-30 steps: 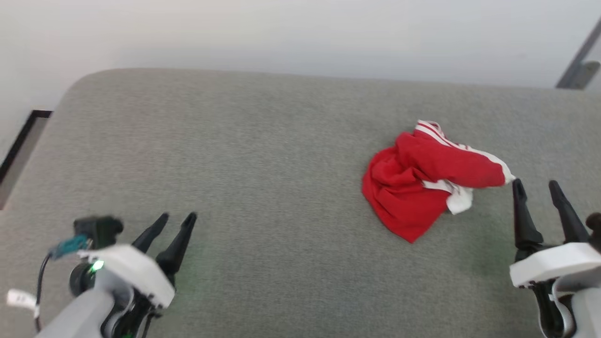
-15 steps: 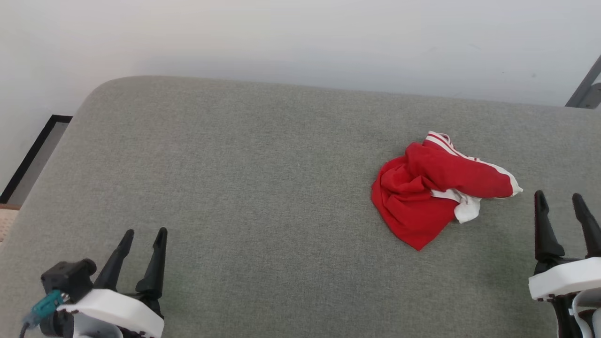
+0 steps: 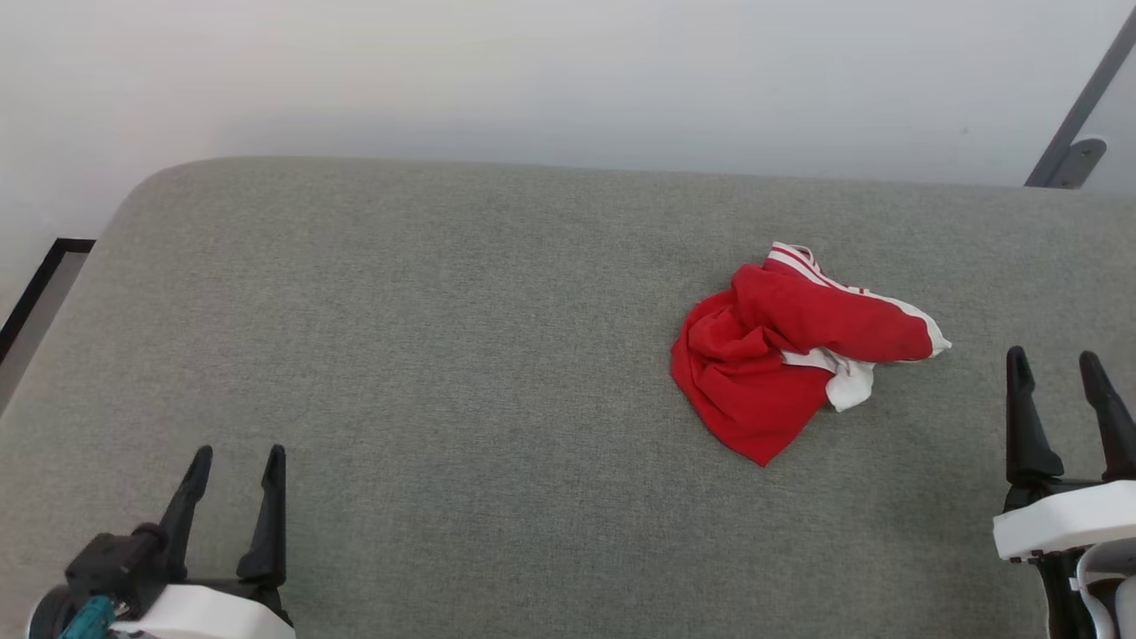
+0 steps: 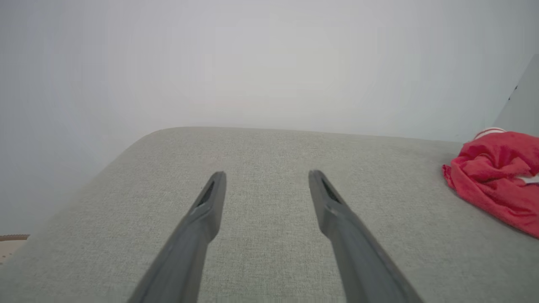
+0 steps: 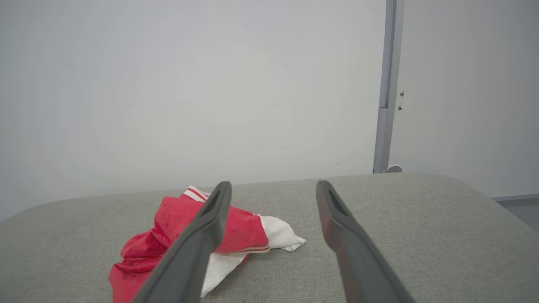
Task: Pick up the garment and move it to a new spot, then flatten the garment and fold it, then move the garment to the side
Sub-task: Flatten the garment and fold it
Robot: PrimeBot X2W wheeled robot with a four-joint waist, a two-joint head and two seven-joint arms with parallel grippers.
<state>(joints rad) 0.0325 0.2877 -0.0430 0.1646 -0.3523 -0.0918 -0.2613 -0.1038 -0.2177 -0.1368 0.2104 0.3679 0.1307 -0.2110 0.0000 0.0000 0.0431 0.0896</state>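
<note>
1. The garment [image 3: 781, 355] lies crumpled on the grey cushion [image 3: 426, 337], right of the middle. The red cloth is bunched, with white lining and striped trim showing.
2. The right gripper [image 3: 1053, 355] hovers near the garment's right end (close, but not touching), its fingers spread apart and empty.
3. The left gripper [image 3: 240, 453] sits well apart from the garment at the cushion's near left, fingers likewise spread, holding nothing.
4. A pale wall [image 3: 532, 71] rises behind the cushion.

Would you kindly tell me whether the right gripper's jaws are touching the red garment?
Apart. The head view shows a strip of bare grey cushion between the garment and the right gripper, whose jaws stand open and empty.
</note>
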